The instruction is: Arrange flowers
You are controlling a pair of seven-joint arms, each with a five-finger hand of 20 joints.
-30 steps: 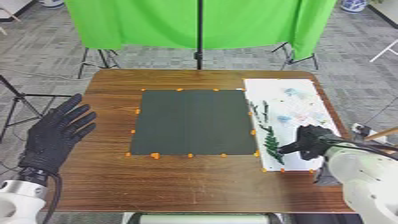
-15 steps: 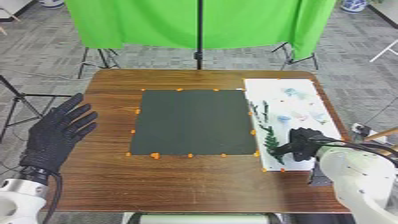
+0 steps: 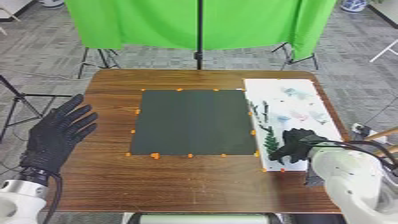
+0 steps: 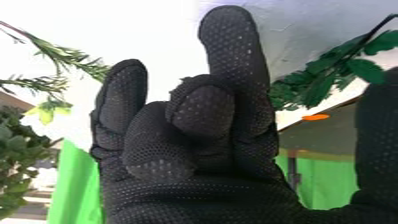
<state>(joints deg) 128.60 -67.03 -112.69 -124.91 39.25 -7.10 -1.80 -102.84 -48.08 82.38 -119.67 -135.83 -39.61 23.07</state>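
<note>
Sprig (image 3: 272, 141) now beside the right hand (image 3: 299, 142)

The right hand has shifted left over the white board (image 3: 255, 84), bringing its fingertips to the sprig's near end. The sprig lies along the board's left edge, next to the dark mat (image 3: 191, 122); it has not moved with the hand. In the wrist view its leaves show between one straight finger (image 4: 233, 45) and the thumb (image 4: 378, 140), which stand apart. Other fingers fold inward, holding nothing; whether any touch the sprig, one cannot tell.

That shift looks like lining up for a pinch, so the arranging seems barely begun. The thumb must close on the stem without crushing leaves. Thin stems (image 3: 265, 111) and pale flowers (image 3: 299, 117) lie farther up. The left hand (image 3: 55, 135) waits, fingers released.
</note>
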